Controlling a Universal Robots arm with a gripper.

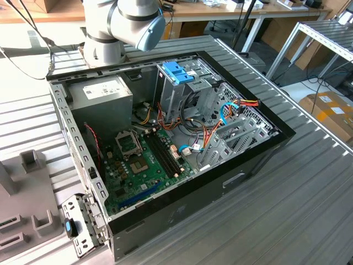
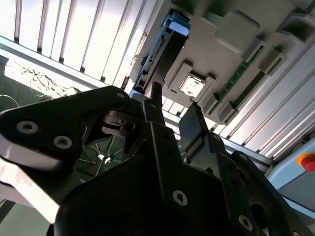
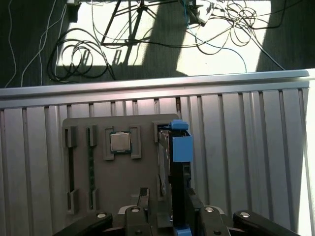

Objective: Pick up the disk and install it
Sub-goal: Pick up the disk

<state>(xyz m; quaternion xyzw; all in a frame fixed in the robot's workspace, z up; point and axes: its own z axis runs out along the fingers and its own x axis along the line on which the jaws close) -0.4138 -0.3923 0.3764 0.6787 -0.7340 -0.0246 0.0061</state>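
Observation:
The disk (image 3: 173, 157) stands on edge in a slot of a grey fixture tray (image 3: 133, 172), a thin metal body with blue plastic rails (image 3: 181, 147). In the second wrist view the disk (image 2: 160, 49) lies beyond the fingertips. My gripper (image 3: 167, 204) hovers over the near end of the disk, one finger on each side of its line. Its black fingers (image 2: 153, 110) stand apart with light between them, so my gripper (image 2: 174, 112) is open and holds nothing. The open computer case (image 1: 182, 187) sits mid-table, with a blue bracket (image 1: 179, 72) in its drive cage.
The tray also carries a processor chip (image 3: 120, 142) and memory sticks (image 3: 91, 167) in slots. Part of this tray (image 1: 27, 215) shows at the exterior view's left. A grey power supply (image 1: 105, 91) and motherboard (image 1: 138, 165) fill the case. Cables (image 3: 83, 64) lie on the floor beyond the ribbed table (image 3: 246, 162).

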